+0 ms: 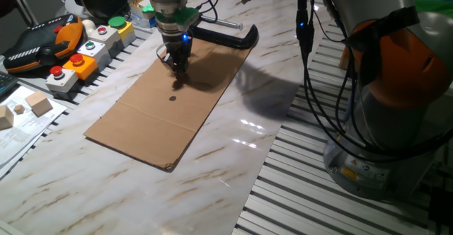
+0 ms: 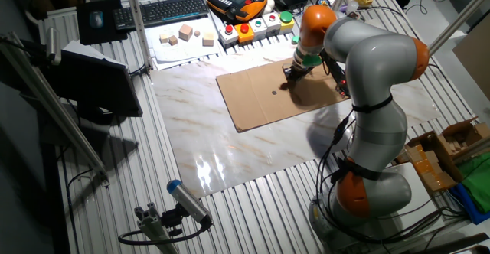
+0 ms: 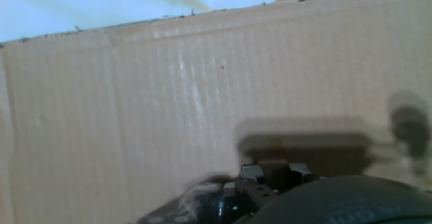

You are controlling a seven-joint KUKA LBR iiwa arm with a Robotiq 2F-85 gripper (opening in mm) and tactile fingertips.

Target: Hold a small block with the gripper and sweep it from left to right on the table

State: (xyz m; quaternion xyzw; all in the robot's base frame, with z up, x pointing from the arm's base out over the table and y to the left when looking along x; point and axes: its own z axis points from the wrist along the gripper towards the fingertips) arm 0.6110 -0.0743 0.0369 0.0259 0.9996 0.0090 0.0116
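Observation:
My black gripper (image 1: 178,74) with its blue light and green ring points down at the far part of a brown cardboard sheet (image 1: 141,129) lying on the white marble table (image 1: 233,168). Its tips sit at or just above the cardboard. In the hand view the fingers (image 3: 251,173) stand close together with a small tan piece, the small block (image 3: 271,162), pinched between them, mostly hidden. In the other fixed view the gripper (image 2: 293,75) is over the right part of the cardboard (image 2: 260,105). In front of the gripper, a black dot (image 1: 172,97) marks the sheet.
A black C-clamp (image 1: 230,35) lies just behind the gripper. Push-button boxes (image 1: 85,54) and an orange teach pendant (image 1: 39,44) line the far left edge. Larger pale wooden blocks (image 1: 39,106) rest on paper at the left. The arm's base (image 1: 396,100) fills the right side.

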